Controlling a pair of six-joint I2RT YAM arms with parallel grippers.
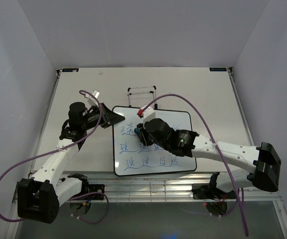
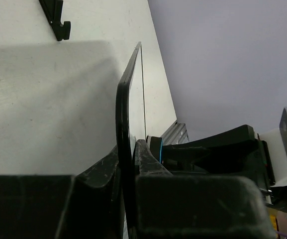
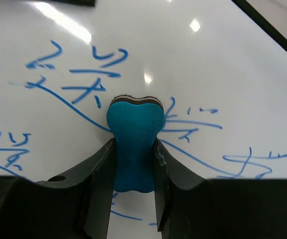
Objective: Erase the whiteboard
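Observation:
The whiteboard (image 1: 183, 124) is tilted up at the front middle of the table, with rows of blue handwriting on its left and lower parts. My left gripper (image 1: 114, 118) is shut on the board's upper left edge; the left wrist view shows the black frame (image 2: 125, 99) edge-on between my fingers. My right gripper (image 1: 143, 133) is over the upper left writing, shut on the small blue bone-shaped eraser (image 3: 134, 144). The eraser's felt end rests on the board (image 3: 193, 64) among the blue strokes.
A thin grey wire stand (image 1: 142, 92) lies on the table just behind the board; its hook shows in the left wrist view (image 2: 57, 20). Grey walls close in the table on the left, right and back. Purple cables loop over both arms.

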